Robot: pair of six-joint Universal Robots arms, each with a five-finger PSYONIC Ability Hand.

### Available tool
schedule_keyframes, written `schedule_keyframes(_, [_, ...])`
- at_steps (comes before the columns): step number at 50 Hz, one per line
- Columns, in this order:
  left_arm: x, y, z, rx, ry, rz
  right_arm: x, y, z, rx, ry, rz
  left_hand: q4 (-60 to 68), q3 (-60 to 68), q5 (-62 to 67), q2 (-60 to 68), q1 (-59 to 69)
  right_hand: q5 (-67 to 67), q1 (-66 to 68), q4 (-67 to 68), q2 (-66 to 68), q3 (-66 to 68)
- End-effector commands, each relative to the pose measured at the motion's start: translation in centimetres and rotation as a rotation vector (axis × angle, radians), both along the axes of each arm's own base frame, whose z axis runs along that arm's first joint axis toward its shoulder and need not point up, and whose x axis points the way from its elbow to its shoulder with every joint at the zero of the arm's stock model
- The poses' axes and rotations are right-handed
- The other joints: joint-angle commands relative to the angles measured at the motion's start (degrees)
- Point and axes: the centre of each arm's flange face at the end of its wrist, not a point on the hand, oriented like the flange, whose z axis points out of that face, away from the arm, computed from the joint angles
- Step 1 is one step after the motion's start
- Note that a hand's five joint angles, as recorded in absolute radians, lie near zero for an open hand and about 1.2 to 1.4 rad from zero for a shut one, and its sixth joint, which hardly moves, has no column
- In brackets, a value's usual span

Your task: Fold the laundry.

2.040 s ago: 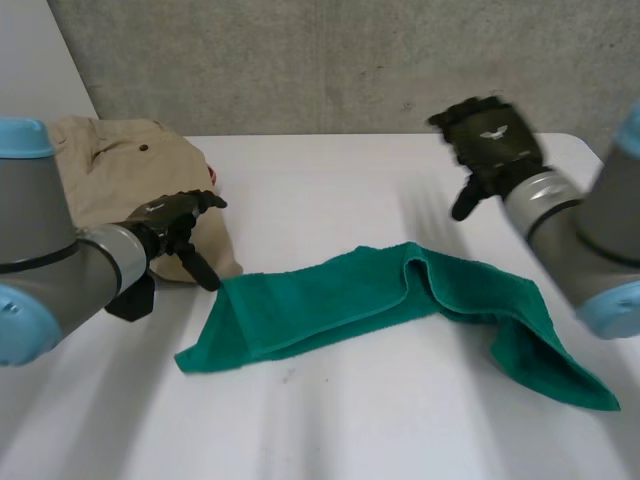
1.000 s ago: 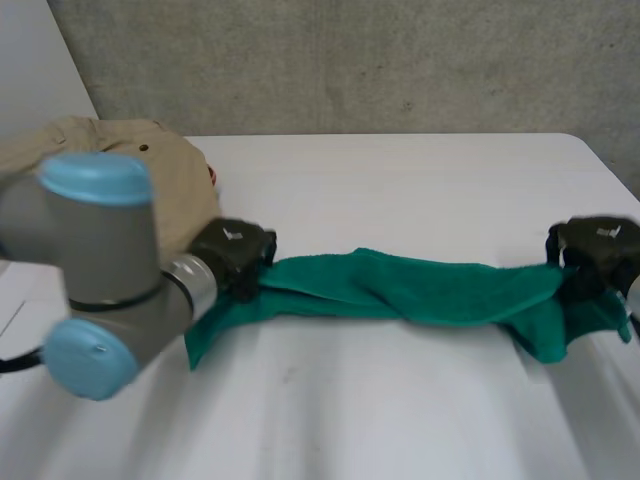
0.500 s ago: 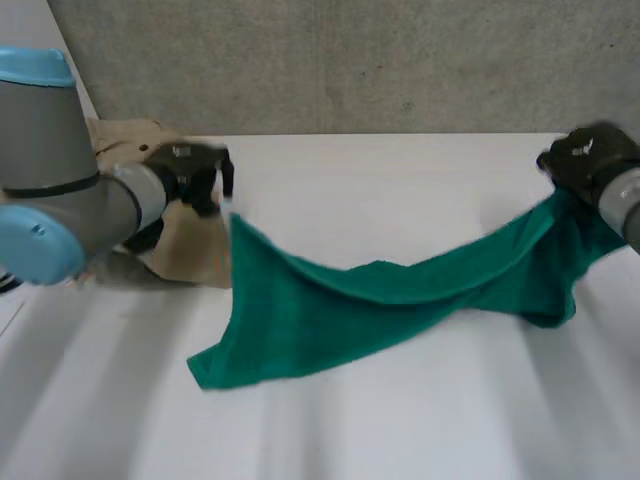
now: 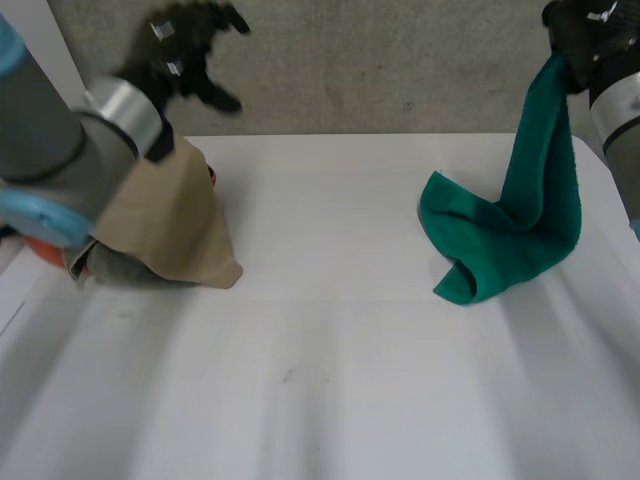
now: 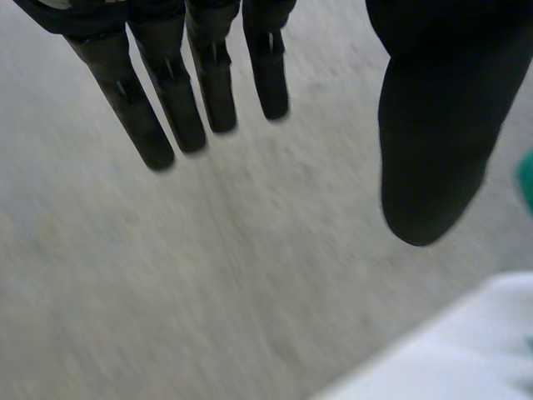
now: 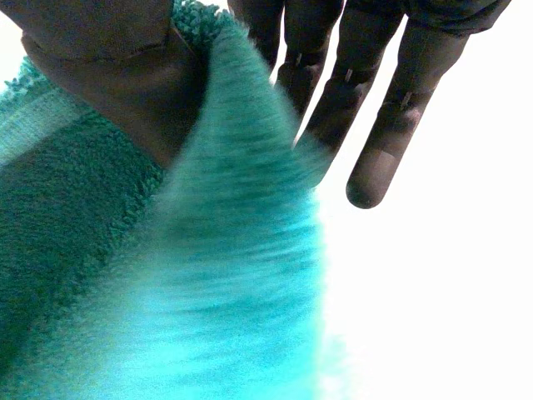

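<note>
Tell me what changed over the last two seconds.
Both hands took the towel by its ends and lifted it. The left hand then let go and rose, open; the right hand rose, pinching one end, so the towel swung right and hangs from it, its lower part bunched on the table. The beige clothes stayed put.

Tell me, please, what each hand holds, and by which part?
The right hand pinches the green towel by its upper end; the left hand holds nothing.

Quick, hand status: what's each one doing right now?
Left hand: open, fingers straight, holding nothing.
Right hand: shut on the green terry towel, pinching one end; the rest hangs to the white table.
</note>
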Motion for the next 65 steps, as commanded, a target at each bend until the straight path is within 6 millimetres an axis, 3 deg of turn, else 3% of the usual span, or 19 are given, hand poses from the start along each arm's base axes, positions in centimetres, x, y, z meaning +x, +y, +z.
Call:
schedule_keyframes(1, [-2.2, 2.8, -5.8, 0.134, -0.021, -0.089, 0.0, 3.2, 1.7, -0.004, 0.012, 0.008, -13.3, -13.8, -13.2, -13.1, -11.2, 11.6, 15.8, 11.4, 12.1, 11.8])
schedule_keyframes(3, [-2.7, 3.1, -6.5, 0.141, -0.020, -0.105, 0.1, 4.0, 2.5, -0.010, 0.011, 0.019, -18.2, -18.7, -18.0, -18.0, -16.1, 11.6, 15.8, 11.4, 12.1, 11.8])
schedule_keyframes(13, [-6.2, 3.7, -9.8, 0.196, -0.055, -0.184, 1.3, 10.8, 7.5, -0.046, -0.014, 0.188, -18.4, -18.9, -18.3, -18.2, -16.4, 11.6, 15.8, 11.4, 12.1, 11.8])
schedule_keyframes(19, [-8.5, 4.2, -13.1, 0.266, -0.113, -0.237, 1.4, 14.6, 10.1, -0.105, -0.046, 0.261, -18.4, -18.9, -18.3, -18.2, -16.4, 11.6, 15.8, 11.4, 12.1, 11.8])
schedule_keyframes(26, [-10.9, 7.2, -17.4, 0.383, -0.200, -0.308, 0.7, 16.6, 12.1, -0.140, -0.100, 0.264, -18.4, -18.9, -18.3, -18.2, -16.4, 11.6, 15.8, 11.4, 12.1, 11.8])
schedule_keyframes(29, [-11.5, 7.9, -18.1, 0.386, -0.209, -0.317, 0.6, 17.0, 12.4, -0.130, -0.122, 0.280, -18.1, -18.6, -17.9, -17.8, -16.0, 11.6, 15.8, 11.4, 12.1, 11.8])
schedule_keyframes(33, [-12.2, 8.8, -18.8, 0.422, -0.201, -0.335, 0.4, 16.7, 12.2, -0.103, -0.138, 0.267, 12.3, 11.8, 12.5, 12.6, 14.4, 11.6, 15.8, 11.4, 12.1, 11.8])
schedule_keyframes(34, [-12.3, 10.0, -19.1, 0.477, -0.203, -0.361, 0.3, 16.2, 11.8, -0.090, -0.137, 0.247, 27.7, 27.2, 27.9, 27.9, 29.8, 11.6, 15.8, 11.4, 12.1, 11.8])
schedule_keyframes(37, [-12.1, 11.5, -19.1, 0.561, -0.210, -0.383, 0.2, 15.2, 11.1, -0.073, -0.127, 0.212, 51.5, 51.0, 51.7, 51.7, 53.6, 11.6, 15.8, 11.4, 12.1, 11.8])
schedule_keyframes(41, [-10.2, 11.2, -17.5, 0.603, -0.199, -0.324, 0.0, 13.5, 9.8, -0.042, -0.096, 0.157, 51.6, 51.1, 51.7, 51.8, 53.6, 11.6, 15.8, 11.4, 12.1, 11.8])
schedule_keyframes(45, [-6.4, 8.0, -13.0, 0.500, -0.103, -0.179, 0.0, 12.6, 9.0, -0.026, -0.066, 0.123, 51.6, 51.1, 51.7, 51.8, 53.6, 11.6, 15.8, 11.4, 12.1, 11.8])
schedule_keyframes(48, [-4.6, 6.9, -10.3, 0.427, -0.057, -0.144, -0.4, 12.2, 9.0, -0.026, -0.051, 0.092, 51.6, 51.1, 51.7, 51.8, 53.6, 11.6, 15.8, 11.4, 12.1, 11.8])
schedule_keyframes(49, [-3.6, 6.8, -8.3, 0.381, -0.034, -0.137, -0.9, 11.9, 8.9, -0.014, -0.038, 0.058, 51.6, 51.1, 51.7, 51.8, 53.6, 11.6, 15.8, 11.4, 12.1, 11.8])
schedule_keyframes(54, [-0.5, 8.3, -3.2, 0.286, -0.028, -0.154, -3.0, 10.7, 8.7, 0.037, 0.021, -0.038, 51.6, 51.1, 51.7, 51.8, 53.6, 11.6, 15.8, 11.4, 12.1, 11.8])
schedule_keyframes(57, [1.3, 9.5, -0.5, 0.212, -0.060, -0.162, -4.1, 10.1, 7.4, 0.126, 0.087, -0.070, 51.6, 51.1, 51.7, 51.8, 53.6, 11.6, 15.8, 11.4, 12.1, 11.8])
schedule_keyframes(60, [2.2, 10.2, 0.6, 0.181, -0.095, -0.161, -4.5, 9.7, 5.7, 0.218, 0.138, -0.080, 51.6, 51.1, 51.7, 51.8, 53.6, 11.6, 15.8, 11.4, 12.1, 11.8])
schedule_keyframes(65, [3.3, 9.5, -0.8, 0.258, -0.216, -0.108, -5.3, 8.5, 0.1, 0.474, 0.264, -0.089, 51.6, 51.1, 51.7, 51.8, 53.6, 11.6, 15.8, 11.4, 12.1, 11.8])
